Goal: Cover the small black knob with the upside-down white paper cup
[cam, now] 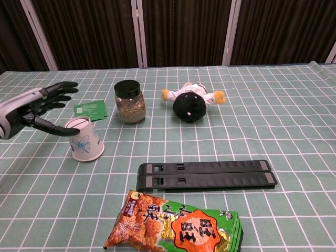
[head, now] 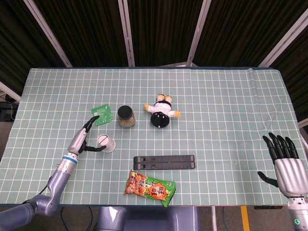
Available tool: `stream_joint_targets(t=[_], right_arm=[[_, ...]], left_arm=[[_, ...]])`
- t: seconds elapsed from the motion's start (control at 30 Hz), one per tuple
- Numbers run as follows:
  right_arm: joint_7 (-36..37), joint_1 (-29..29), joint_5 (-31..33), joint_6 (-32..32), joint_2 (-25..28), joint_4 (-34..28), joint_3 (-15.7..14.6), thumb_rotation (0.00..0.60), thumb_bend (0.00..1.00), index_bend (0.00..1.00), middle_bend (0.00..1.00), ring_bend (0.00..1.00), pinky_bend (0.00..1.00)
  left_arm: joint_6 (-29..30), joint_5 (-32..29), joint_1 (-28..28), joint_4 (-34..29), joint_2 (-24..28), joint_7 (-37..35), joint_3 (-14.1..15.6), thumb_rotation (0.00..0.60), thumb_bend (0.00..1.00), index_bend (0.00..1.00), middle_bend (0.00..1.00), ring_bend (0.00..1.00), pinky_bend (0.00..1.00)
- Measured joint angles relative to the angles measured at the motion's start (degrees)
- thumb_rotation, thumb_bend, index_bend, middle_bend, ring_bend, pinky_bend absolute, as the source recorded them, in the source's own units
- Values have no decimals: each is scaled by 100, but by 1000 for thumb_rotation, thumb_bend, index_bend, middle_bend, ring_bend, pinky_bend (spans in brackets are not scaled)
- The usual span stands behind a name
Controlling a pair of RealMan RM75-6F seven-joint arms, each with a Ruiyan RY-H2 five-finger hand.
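The white paper cup [head: 106, 143] [cam: 84, 139], printed with blue flowers, stands upside-down on the green checked cloth, left of centre. No black knob shows; the spot where it lay is under the cup. My left hand [head: 85, 136] [cam: 37, 107] is just left of the cup with its fingers spread and lifted off it. Only the thumb tip reaches the cup's upper edge, and I cannot tell if it touches. My right hand [head: 284, 161] hangs open at the table's front right corner, holding nothing, and is out of the chest view.
Behind the cup are a green card [head: 101, 114] [cam: 90, 109] and a black-lidded jar [head: 126, 116] [cam: 129, 102]. A plush toy [head: 162, 111] [cam: 191, 102] lies at mid-table. A long black bar [head: 164, 162] [cam: 206, 175] and a snack bag [head: 150, 187] [cam: 176, 226] lie toward the front.
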Motion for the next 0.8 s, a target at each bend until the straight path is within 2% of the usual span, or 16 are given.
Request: stream_joint_targets(t=[0.2, 0.4, 0.63, 0.8], right_arm=[[20, 0, -131, 31, 27, -58, -31, 600, 0, 0, 0, 0, 0], [61, -31, -329, 130, 73, -149, -84, 600, 0, 0, 0, 0, 0], [101, -63, -488, 200, 107, -166, -143, 600, 0, 0, 0, 0, 0], [96, -78, -488, 237, 109, -139, -133, 600, 0, 0, 0, 0, 0]], left_arm=[[763, 250, 229, -691, 609, 610, 24, 600, 168, 0, 0, 0, 0], [1574, 493, 699, -1644, 1417, 1951, 181, 600, 166, 0, 0, 0, 0], [2733, 773, 1600, -2737, 2334, 3753, 638, 600, 167, 0, 0, 0, 0], [3117, 831, 2045, -3106, 2634, 4426, 888, 600, 166, 0, 0, 0, 0]])
